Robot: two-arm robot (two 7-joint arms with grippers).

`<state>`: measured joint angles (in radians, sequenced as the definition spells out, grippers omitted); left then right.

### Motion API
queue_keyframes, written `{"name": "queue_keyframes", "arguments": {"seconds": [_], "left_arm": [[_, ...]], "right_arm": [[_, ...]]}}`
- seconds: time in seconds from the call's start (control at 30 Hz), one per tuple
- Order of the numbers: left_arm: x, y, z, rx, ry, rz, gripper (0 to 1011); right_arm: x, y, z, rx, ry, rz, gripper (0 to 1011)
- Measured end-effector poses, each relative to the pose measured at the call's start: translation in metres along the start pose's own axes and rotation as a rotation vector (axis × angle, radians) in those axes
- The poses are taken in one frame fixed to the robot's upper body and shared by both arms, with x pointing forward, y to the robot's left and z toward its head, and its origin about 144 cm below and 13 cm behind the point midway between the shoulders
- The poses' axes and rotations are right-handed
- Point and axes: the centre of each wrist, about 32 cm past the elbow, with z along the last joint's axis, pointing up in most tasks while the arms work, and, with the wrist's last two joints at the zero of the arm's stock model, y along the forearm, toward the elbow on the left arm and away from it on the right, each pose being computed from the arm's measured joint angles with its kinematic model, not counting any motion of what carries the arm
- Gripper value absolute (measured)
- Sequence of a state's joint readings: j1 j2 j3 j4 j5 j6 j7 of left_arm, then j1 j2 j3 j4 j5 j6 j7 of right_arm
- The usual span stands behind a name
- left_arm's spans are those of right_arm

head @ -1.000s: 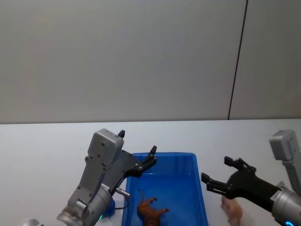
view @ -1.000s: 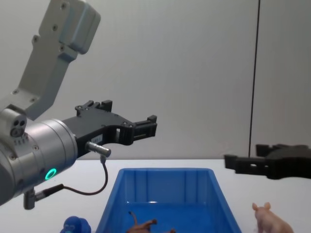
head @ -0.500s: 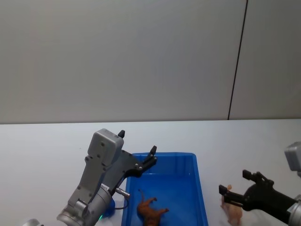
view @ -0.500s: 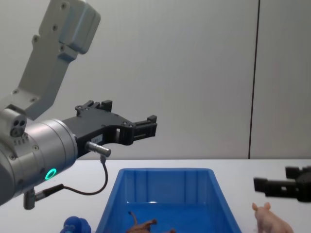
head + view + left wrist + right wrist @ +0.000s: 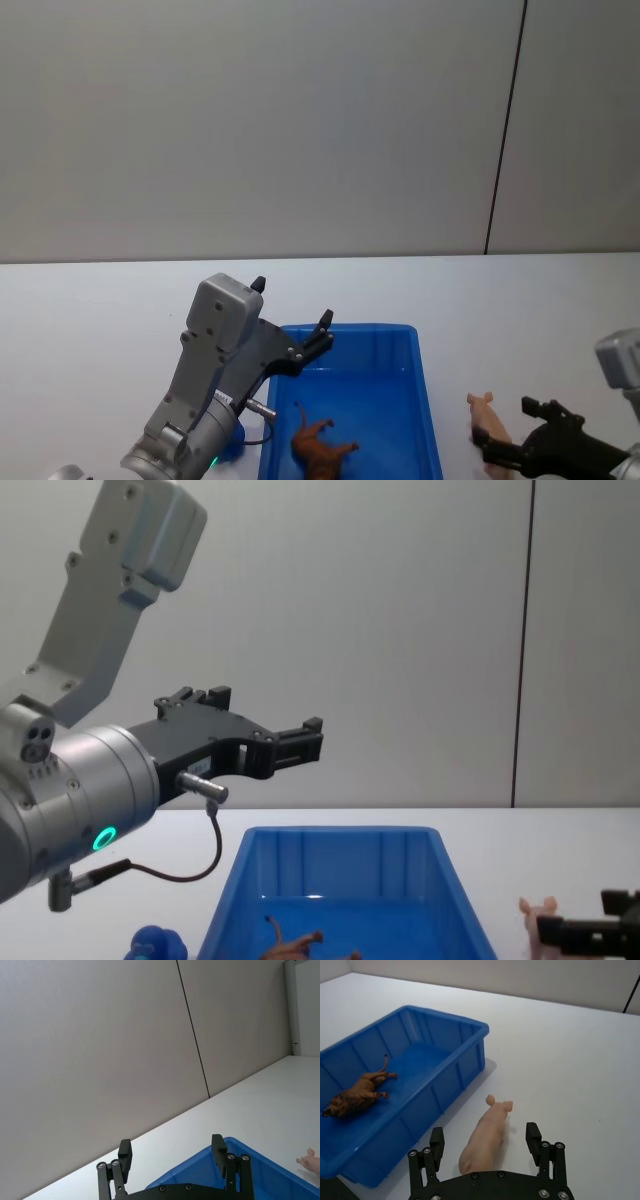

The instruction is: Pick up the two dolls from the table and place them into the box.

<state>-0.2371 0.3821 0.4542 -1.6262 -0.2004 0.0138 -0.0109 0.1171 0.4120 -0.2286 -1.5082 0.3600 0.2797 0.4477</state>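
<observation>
- Head view: my right gripper (image 5: 503,422) has dropped from beside the box (image 5: 350,328) rim down to the table (image 5: 520,300), by the pig (image 5: 488,415). Its fingers are spread wide, one on each side of the pig. The lion (image 5: 322,447) lies on its side on the box floor, so one doll is done.
- Left wrist view: my left gripper (image 5: 171,1146) has not moved. It is spread, empty, and held over the box's far rim.
- Right wrist view: the pig stands between my right fingers, just outside the box's right wall. I see no contact yet.
- Chest view: the right gripper now sits low at the pig's level, where it was well above it a second ago.
- Judgement: the approach is finished. The next step is to close on the pig's body, then lift it over the rim.
</observation>
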Motion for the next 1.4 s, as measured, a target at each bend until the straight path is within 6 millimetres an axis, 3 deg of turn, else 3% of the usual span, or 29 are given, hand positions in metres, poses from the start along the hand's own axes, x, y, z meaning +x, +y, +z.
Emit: {"name": "queue_keyframes", "arguments": {"seconds": [0.1, 0.37, 0.6, 0.87, 1.2, 1.4], "left_arm": [[0.000, 0.000, 0.000, 0.000, 0.000, 0.000, 1003], [0.000, 0.000, 0.000, 0.000, 0.000, 0.000, 1003], [0.000, 0.000, 0.000, 0.000, 0.000, 0.000, 1003], [0.000, 0.000, 0.000, 0.000, 0.000, 0.000, 1003], [0.000, 0.000, 0.000, 0.000, 0.000, 0.000, 1003], [0.000, 0.000, 0.000, 0.000, 0.000, 0.000, 1003]], "right_arm": [[0.000, 0.002, -0.003, -0.015, 0.007, 0.003, 994], [-0.001, 0.009, -0.011, -0.047, 0.035, 0.011, 832], [-0.001, 0.014, -0.014, -0.061, 0.053, 0.013, 588], [-0.002, 0.016, -0.015, -0.047, 0.041, -0.001, 379], [-0.005, 0.013, -0.003, 0.022, -0.016, -0.019, 379], [-0.008, 0.010, 0.015, 0.097, -0.061, 0.000, 378]]}}
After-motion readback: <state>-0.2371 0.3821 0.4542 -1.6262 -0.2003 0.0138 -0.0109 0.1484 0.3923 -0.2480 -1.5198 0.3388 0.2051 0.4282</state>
